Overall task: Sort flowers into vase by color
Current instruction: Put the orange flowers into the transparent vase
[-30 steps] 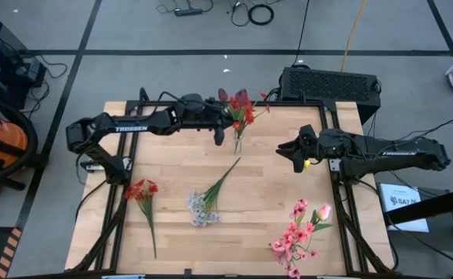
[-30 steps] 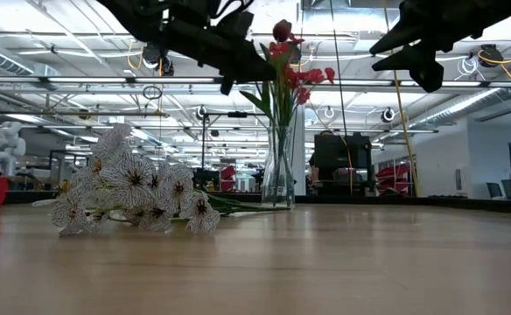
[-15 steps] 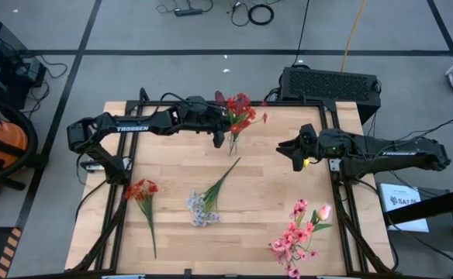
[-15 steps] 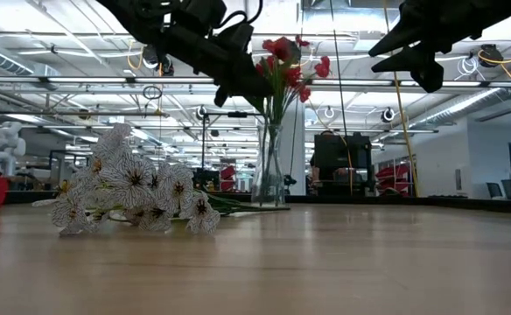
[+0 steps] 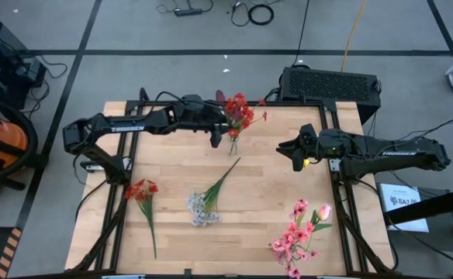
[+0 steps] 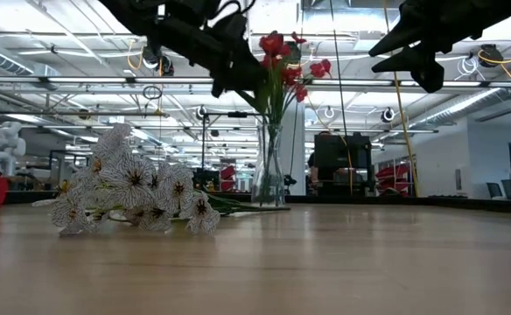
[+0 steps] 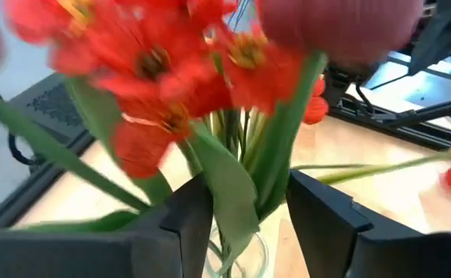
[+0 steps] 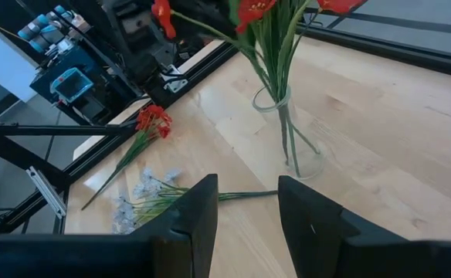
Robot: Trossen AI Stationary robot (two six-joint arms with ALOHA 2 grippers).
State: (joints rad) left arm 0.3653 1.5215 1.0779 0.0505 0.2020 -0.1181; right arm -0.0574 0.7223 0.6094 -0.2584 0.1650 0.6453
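Pale wooden desk [image 5: 265, 201] with visible plank grain and a soft satin sheen, clear glossy glass vase [image 6: 269, 171], matt fabric-like red flowers [image 7: 164, 69] on smooth plastic-looking green stems, matt black left tool [image 7: 245, 224], matt black metal desk frame [image 5: 337, 194]

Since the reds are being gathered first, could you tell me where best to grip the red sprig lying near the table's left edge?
Probably by its bare green stem, below the head. The red sprig lies flat on the table, blooms toward the left arm's base, stem running straight toward the near edge. Come straight down with the fingers across the stem; the white spray lies apart, so nothing crowds it. The left hand is nearest.
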